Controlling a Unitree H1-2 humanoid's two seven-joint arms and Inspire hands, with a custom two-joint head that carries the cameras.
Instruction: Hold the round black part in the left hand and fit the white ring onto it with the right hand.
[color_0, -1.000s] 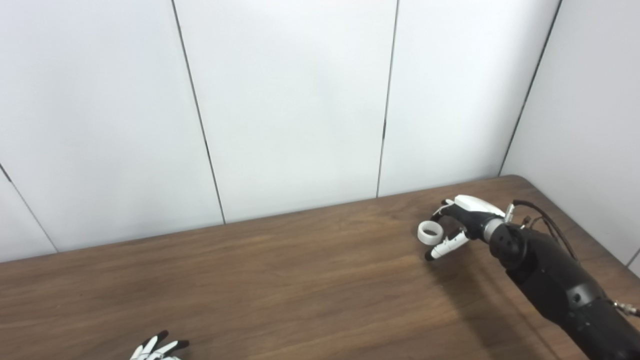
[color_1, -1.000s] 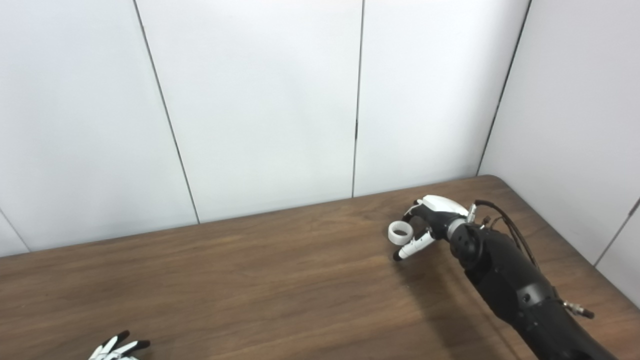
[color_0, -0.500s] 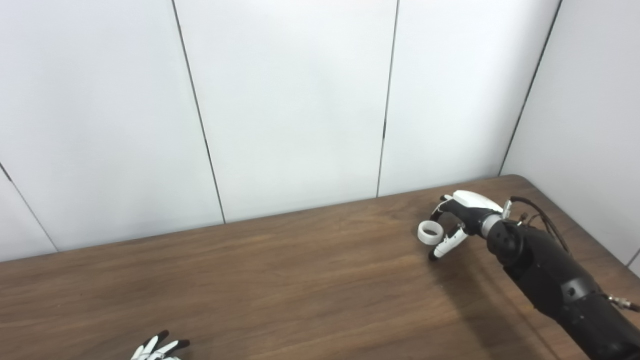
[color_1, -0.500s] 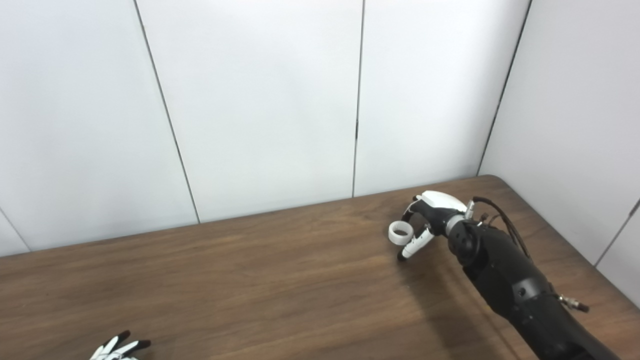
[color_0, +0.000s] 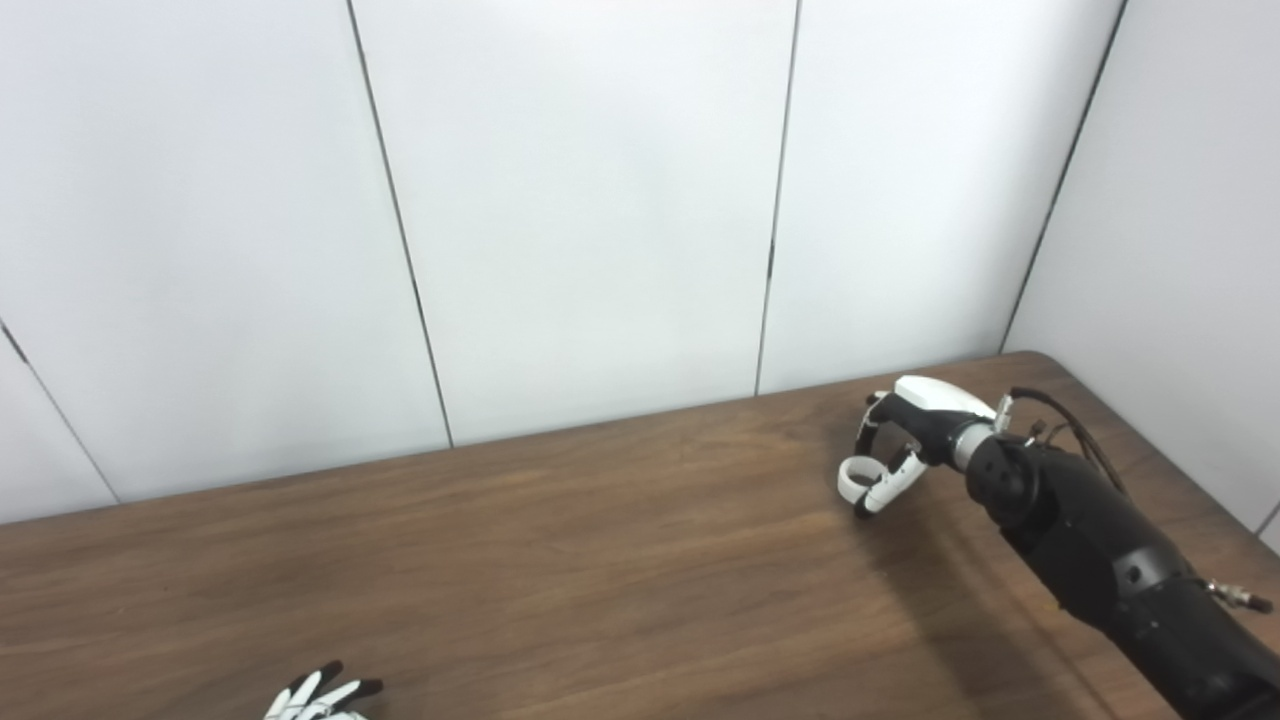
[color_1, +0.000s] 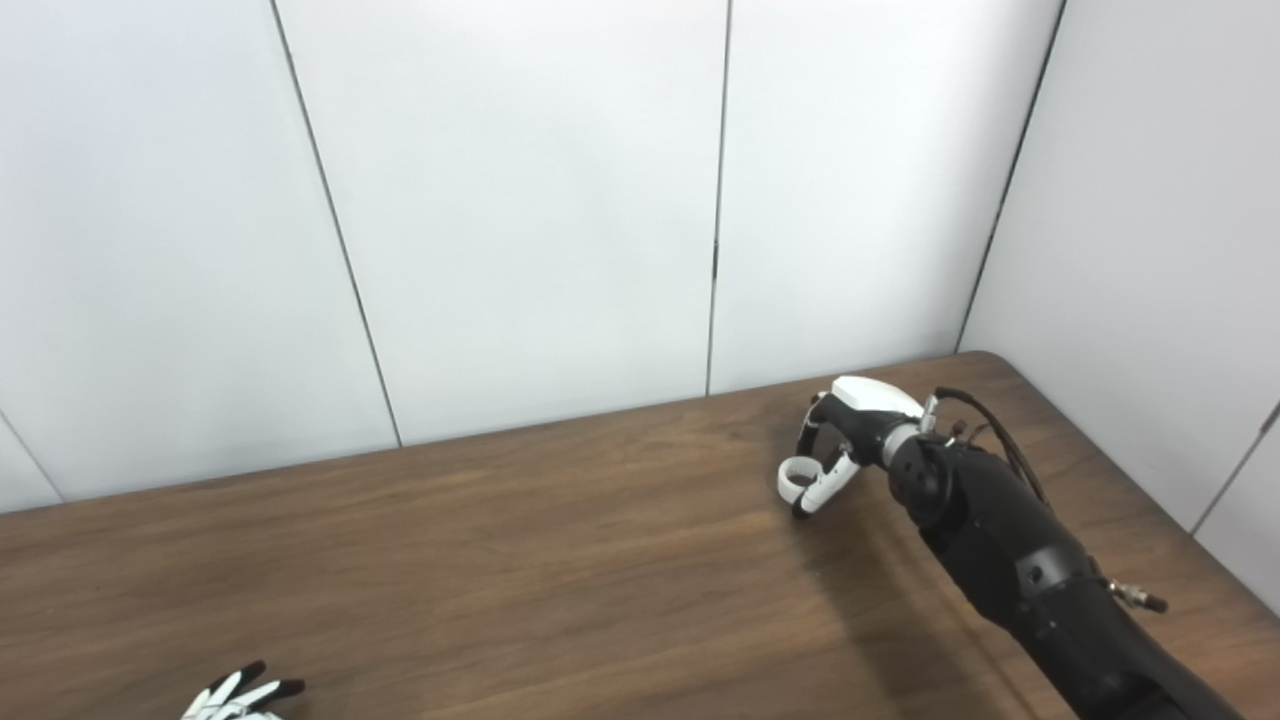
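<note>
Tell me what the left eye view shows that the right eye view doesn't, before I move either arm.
Only the left eye view: a bit more of the white wall and table at the left edge; it cuts the right wall off sooner. Only the right eye view: more of the white wall panel beyond the table's right edge. Both: the right robot hand curled around the small white plastic ring over the brown wooden table, though contact with the ring is unclear, and only the spread fingertips of the left robot hand at the bottom edge. Neither shows the round black part.

head pair, side by side | looking down, forward | shared: table (color_0: 600, 560), wall (color_0: 600, 200)
</note>
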